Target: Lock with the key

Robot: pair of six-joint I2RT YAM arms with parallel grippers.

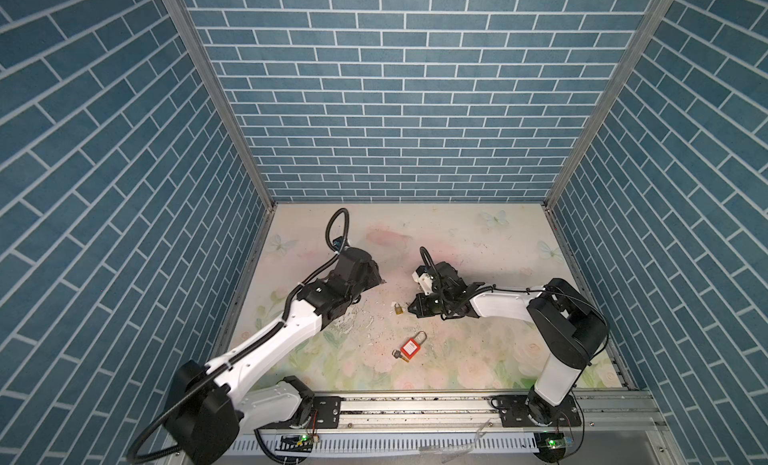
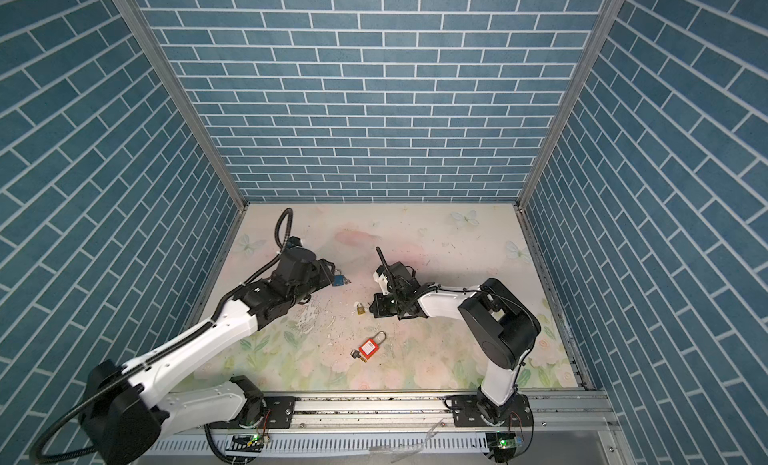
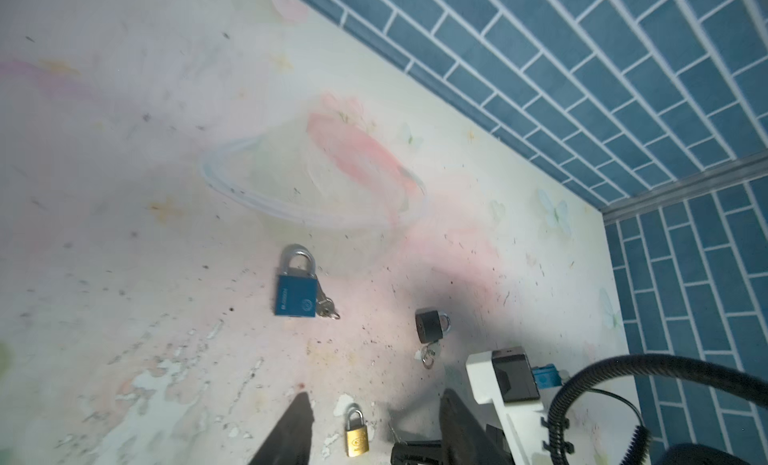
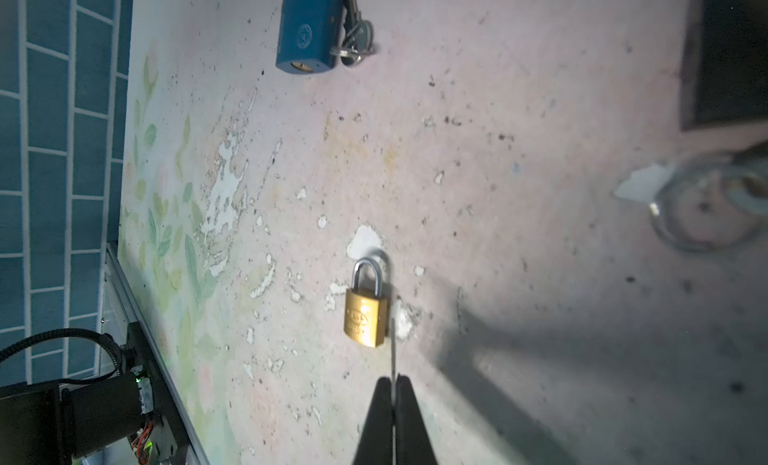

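- The brass padlock (image 4: 365,313) lies flat on the table (image 1: 478,242), its shackle looking seated in the body; it is the lock nearest both arms, so I judge it the one being worked.
- The right gripper (image 4: 392,379) sits just beside the brass padlock's base end, fingers pressed together on a thin pale blade that I take for the key (image 4: 392,350), seen edge-on; the blade runs along the padlock's side, not into its base, so nothing can be turned from here.
- That arm reaches in low, forearm near level, wrist bent so the fingers slant down toward the brass padlock; a low approach suits a keyhole in the base of a lock lying flat.
- The left gripper (image 3: 376,394) is spread; in its wrist view the brass padlock shows between the two fingers, touching neither; nothing steadies the lock.
- The left arm stretches long and slanted; its head hangs beyond the brass padlock, near the blue padlock (image 3: 295,294).
- A red padlock (image 1: 410,347) lies nearer the rail than the brass padlock; a black padlock (image 3: 430,325) lies near it, by the right arm's wrist.
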